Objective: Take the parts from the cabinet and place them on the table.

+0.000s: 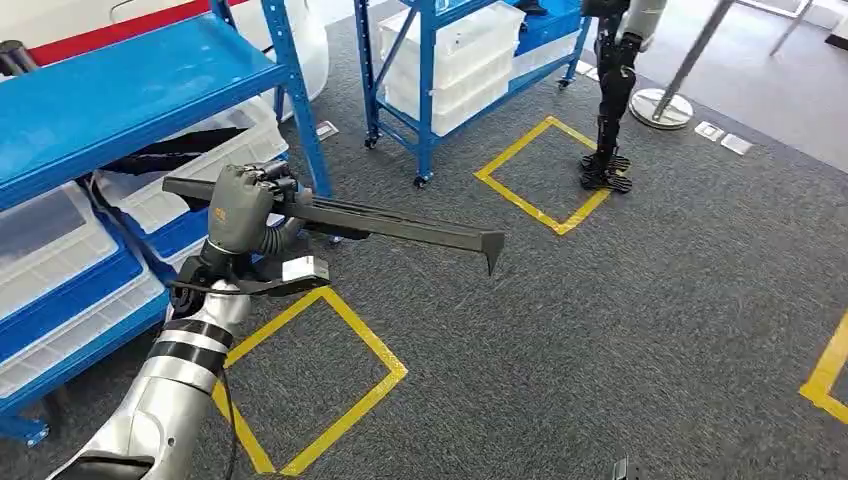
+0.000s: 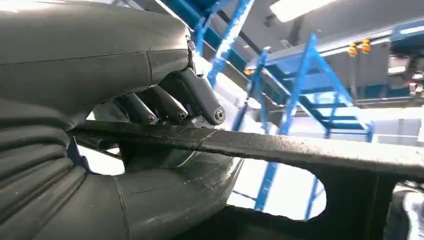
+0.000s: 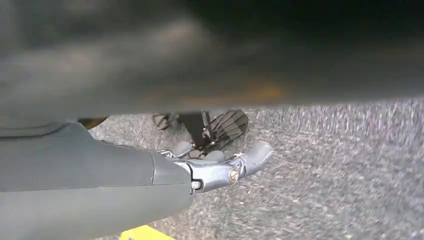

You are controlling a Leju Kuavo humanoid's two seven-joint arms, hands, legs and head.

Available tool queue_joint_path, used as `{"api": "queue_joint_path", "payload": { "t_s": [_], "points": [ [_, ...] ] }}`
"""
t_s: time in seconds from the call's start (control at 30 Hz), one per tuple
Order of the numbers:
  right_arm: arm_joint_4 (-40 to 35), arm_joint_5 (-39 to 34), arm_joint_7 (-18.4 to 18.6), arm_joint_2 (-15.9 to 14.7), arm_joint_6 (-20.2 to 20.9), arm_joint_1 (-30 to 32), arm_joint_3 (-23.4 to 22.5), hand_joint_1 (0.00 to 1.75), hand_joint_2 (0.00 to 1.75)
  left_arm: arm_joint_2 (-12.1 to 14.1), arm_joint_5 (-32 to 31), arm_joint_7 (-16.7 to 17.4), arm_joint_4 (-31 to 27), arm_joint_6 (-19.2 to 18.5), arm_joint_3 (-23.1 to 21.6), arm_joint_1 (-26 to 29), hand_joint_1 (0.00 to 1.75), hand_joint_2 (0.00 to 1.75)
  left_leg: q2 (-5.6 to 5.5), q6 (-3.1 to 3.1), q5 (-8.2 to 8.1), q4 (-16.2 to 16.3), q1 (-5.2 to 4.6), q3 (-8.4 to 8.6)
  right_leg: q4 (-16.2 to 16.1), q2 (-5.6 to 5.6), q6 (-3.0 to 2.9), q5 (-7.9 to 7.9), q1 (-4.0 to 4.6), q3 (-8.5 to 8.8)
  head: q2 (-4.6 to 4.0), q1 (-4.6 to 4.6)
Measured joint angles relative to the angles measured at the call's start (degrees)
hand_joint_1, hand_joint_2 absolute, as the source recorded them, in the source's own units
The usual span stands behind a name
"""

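Left hand [image 1: 240, 205] grips a long, black, flat plastic part [image 1: 400, 228]

The part juts level over the grey carpet [image 1: 650, 330], beside the blue metal shelving [image 1: 130, 90] holding white bins; the right hand [image 3: 220, 170] hangs near the floor, fingers loosely apart, holding nothing.

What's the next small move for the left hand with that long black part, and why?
Probably carry it on away from the blue shelf toward the table. The left hand already grips the long black part near one end, and it hangs level over the grey carpet, clear of the shelf. No table is visible yet, so a turn seems needed first.
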Motion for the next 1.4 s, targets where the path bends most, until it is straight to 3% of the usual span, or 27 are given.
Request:
{"api": "queue_joint_path", "payload": {
  "t_s": [0.03, 0.07, 0.1, 0.2, 0.23, 0.3, 0.33, 0.43, 0.47, 0.53, 0.57, 0.6, 0.73, 0.77, 0.8, 0.83, 0.9, 0.93, 0.97, 1.03, 1.07, 1.1, 1.23, 1.27, 1.3, 1.33, 1.4],
  "points": [
    [0.00, 0.00, 0.00, 0.00, 0.00, 0.00, 0.00, 0.00, 0.00, 0.02, -0.09, 0.00, 0.00, -0.02, 0.00, -0.10, 1.75, 1.75, -0.58, 0.05, 2.43, -4.56, 0.11, 2.28, 0.32, 0.79, 0.03, -0.02, -0.03, -0.02, 0.00, -0.04],
    [0.00, 0.00, 0.00, 0.02, 0.02, -0.03, 0.00, 0.00, 0.00, 0.04, -0.15, -0.02, 0.00, 0.00, 0.00, -0.25, 1.75, 1.75, -2.90, 0.14, 4.11, -9.19, 0.43, 4.46, 0.80, 1.62, 0.08, -0.06, -0.09, -0.34, 0.00, -0.02],
    [-0.02, 0.00, 0.00, 0.04, 0.04, -0.24, -0.02, 0.00, 0.00, 0.09, -0.17, 0.00, 0.00, 0.00, 0.00, -0.41, 1.75, 1.75, -4.63, 0.00, 3.16, -10.65, 0.67, 5.01, 1.43, 2.21, 0.41, -0.14, 0.56, -1.16, 0.00, 0.08],
    [-0.02, 0.00, 0.00, -0.04, 0.04, 0.05, -0.02, 0.00, 0.00, 0.02, -0.41, -0.02, 0.00, -0.02, -0.02, -0.44, 1.75, 1.75, -2.98, 0.79, 3.61, -10.45, -0.06, 4.58, 0.85, 3.93, 1.74, 0.83, -0.35, -2.18, 0.00, 0.09],
    [-0.02, 0.00, 0.00, -0.04, 0.07, 0.29, -0.02, 0.00, 0.00, -0.02, -0.42, 0.00, 0.00, -0.02, -0.02, -0.53, 1.75, 1.75, -2.27, 1.29, 4.00, -10.85, 0.22, 4.68, 0.85, 4.63, 2.08, 1.02, 0.08, -2.46, 0.00, 0.11],
    [-0.02, 0.02, 0.02, 0.06, 0.09, 0.40, -0.02, 0.00, 0.00, -0.26, -0.46, -0.02, -0.02, 0.00, -0.02, -0.85, 1.75, 1.75, -0.95, 2.14, 4.51, -11.30, 0.46, 4.84, 4.36, -0.75, 1.85, -1.01, 0.20, -4.48, 0.00, 0.69],
    [-0.02, 0.02, 0.02, 0.04, 0.09, 0.08, -0.02, 0.00, 0.00, -0.26, -0.46, -0.02, 0.00, -0.02, -0.02, -0.92, 1.75, 1.75, -0.22, 2.16, 4.52, -11.30, 0.38, 4.78, 8.70, -2.36, 1.76, -2.77, 0.12, -6.59, 0.00, 0.90],
    [-0.02, 0.02, 0.02, 0.15, 0.15, -0.08, -0.02, 0.00, 0.00, -0.24, -0.48, -0.02, 0.11, -0.02, -0.02, -0.82, 1.75, 1.75, 2.25, 2.12, 4.45, -11.30, 0.34, 4.67, 19.20, -3.69, 2.24, -5.94, -0.46, -11.70, 0.00, 0.87],
    [-0.02, 0.04, 0.02, 0.15, 0.15, -0.06, -0.02, 0.00, 0.00, -0.24, -0.48, -0.02, 0.13, -0.02, -0.02, -0.83, 1.75, 1.75, 2.92, 2.05, 4.41, -11.30, 0.40, 4.66, 17.86, -3.81, 2.74, -5.30, -0.74, -11.04, 0.00, 0.90],
    [-0.02, 0.04, 0.02, 0.06, 0.15, -0.10, -0.04, 0.00, 0.00, -0.26, -0.50, -0.02, 0.13, -0.02, -0.02, -0.90, 1.75, 1.75, 4.35, 1.73, 4.22, -11.30, 0.60, 4.79, 8.06, -5.09, 4.09, -1.95, -1.12, -5.36, 0.00, 0.89],
    [-0.07, 0.04, 0.00, 0.07, 0.15, -0.18, -0.07, 0.00, 0.00, -0.26, -0.50, -0.02, 0.11, -0.02, -0.02, -1.07, 1.75, 1.75, 4.95, 1.40, 4.06, -11.29, 0.57, 4.96, 2.45, -7.32, 4.46, -0.55, -1.15, -1.90, 0.00, 0.92],
    [-0.20, 0.04, 0.00, 0.26, 0.20, -0.42, -0.07, 0.00, 0.00, -0.26, -0.48, -0.02, 0.11, -0.02, -0.02, -1.22, 1.75, 1.75, 5.41, 0.88, 3.85, -11.32, -0.03, 4.98, 1.50, -9.76, 3.86, -0.59, -0.53, -1.10, 0.00, 1.00],
    [-0.22, 0.04, 0.00, 0.22, 0.20, -0.39, -0.24, 0.00, 0.00, -0.33, -0.44, -0.02, 0.17, -0.02, -0.04, -1.65, 1.75, 1.75, 8.11, -0.52, 3.50, -12.14, 0.01, 5.93, 1.20, -6.57, 2.05, -0.11, 0.08, -1.73, 0.00, 0.57],
    [-0.22, 0.04, 0.00, 0.04, 0.20, -0.24, -0.28, 0.00, 0.00, -0.31, -0.44, -0.02, 0.17, -0.02, -0.04, -1.69, 1.75, 1.75, 6.63, -1.01, 2.93, -11.67, 0.43, 5.61, 0.87, -5.92, 1.43, 0.11, -0.99, -1.52, 0.00, 0.48],
    [-0.22, 0.04, 0.00, 0.22, 0.20, -0.19, -0.28, 0.00, 0.00, -0.31, -0.41, -0.02, 0.17, 0.00, -0.07, -1.68, 1.75, 1.75, 3.38, -0.79, 1.36, -9.59, 0.52, 4.81, 0.90, -5.18, 1.23, 0.03, -0.93, -1.45, 0.00, 0.24],
    [-0.22, 0.02, -0.02, 0.17, 0.20, -0.30, -0.31, 0.00, 0.00, -0.28, -0.37, -0.02, 0.17, -0.02, -0.07, -1.69, 1.75, 1.75, 1.39, -0.52, -1.05, -5.40, 0.36, 2.94, 0.93, -4.64, 0.32, 0.02, -0.81, -1.42, 0.00, 0.17],
    [-0.22, 0.04, 0.00, 0.15, 0.20, -0.48, -0.35, 0.00, 0.00, -0.15, -0.37, 0.00, 0.35, 0.00, -0.07, -1.48, 1.75, 1.75, 0.14, -0.31, -4.93, 4.07, 0.19, -1.76, 0.94, -3.08, -0.08, -0.04, -0.38, -1.41, 0.00, 0.18],
    [-0.22, 0.04, 0.00, 0.20, 0.20, -0.42, -0.35, 0.00, 0.00, -0.13, -0.37, 0.00, 0.52, -0.02, -0.07, -1.28, 1.75, 1.75, 0.11, -0.19, -5.22, 6.54, 0.12, -3.30, 0.95, -2.10, -0.09, -0.04, -0.21, -1.37, 0.00, 0.15],
    [-0.22, 0.02, 0.00, 0.20, 0.20, -0.29, -0.35, 0.00, 0.00, -0.13, -0.37, 0.00, 0.68, -0.02, -0.07, -1.12, 1.75, 1.75, 0.11, -0.01, -4.18, 6.10, 0.11, -3.51, 1.00, -1.15, -0.08, -0.03, -0.14, -1.32, 0.00, 0.17],
    [-0.22, 0.02, 0.00, 0.24, 0.20, -0.15, -0.37, 0.00, 0.00, -0.11, -0.37, -0.02, 0.68, -0.02, -0.07, -1.10, 1.75, 1.75, -0.32, 0.23, 1.05, -1.35, 0.19, -0.37, 1.27, 0.59, -0.05, -0.06, -0.16, -1.21, 0.00, 0.13],
    [-0.22, 0.02, 0.00, 0.28, 0.20, -0.15, -0.37, 0.00, 0.00, -0.11, -0.33, 0.00, 0.68, -0.02, -0.07, -1.17, 1.75, 1.75, -1.60, 0.30, 3.67, -6.46, 0.41, 1.98, 1.50, 1.42, 0.00, -0.09, -0.19, -1.19, 0.00, 0.11],
    [-0.22, 0.02, 0.00, 0.31, 0.20, -0.18, -0.39, 0.00, 0.00, -0.07, -0.33, 0.00, 0.74, -0.02, -0.07, -1.24, 1.75, 1.75, -4.94, 0.18, 3.79, -9.15, 0.84, 3.12, 1.79, 2.06, 0.16, -0.17, 0.00, -1.62, 0.00, 0.20],
    [-0.20, 0.02, 0.00, 0.22, 0.20, 0.25, -0.44, 0.00, 0.00, -0.22, -0.35, -0.02, 0.79, -0.02, -0.11, -1.27, 1.75, 1.75, -2.93, 0.74, 4.05, -9.97, 0.13, 3.54, 1.31, 4.45, 1.81, 0.66, -0.41, -2.72, 0.00, 0.33],
    [-0.20, 0.02, 0.00, 0.17, 0.20, 0.39, -0.44, 0.00, 0.00, -0.39, -0.35, 0.00, 0.79, -0.02, -0.13, -1.39, 1.75, 1.75, -2.04, 1.38, 4.49, -10.67, 0.78, 3.88, 1.66, 4.07, 1.91, 0.49, -0.28, -3.29, 0.00, 0.31],
    [-0.20, 0.02, 0.00, 0.33, 0.20, 0.48, -0.44, 0.00, 0.00, -0.46, -0.35, -0.02, 0.79, -0.02, -0.15, -1.49, 1.75, 1.75, -1.55, 1.67, 4.61, -10.91, 0.50, 4.13, 3.35, 0.35, 1.84, -0.40, 0.15, -4.13, 0.00, 0.48],
    [-0.22, 0.02, 0.00, 0.35, 0.20, 0.27, -0.44, 0.00, 0.00, -0.50, -0.35, -0.02, 0.76, -0.02, -0.13, -1.67, 1.75, 1.75, -0.84, 1.95, 4.65, -10.97, 0.41, 4.18, 7.01, -1.93, 1.72, -1.93, 0.15, -6.00, 0.00, 0.90],
    [-0.22, 0.00, 0.00, 0.33, 0.20, -0.06, -0.44, 0.00, 0.00, -0.48, -0.35, -0.02, 0.79, -0.02, -0.13, -1.65, 1.75, 1.75, 0.75, 2.08, 4.53, -10.97, 0.10, 4.16, 15.90, -3.49, 1.57, -5.02, -0.14, -10.62, 0.00, 0.92]
  ]
}}
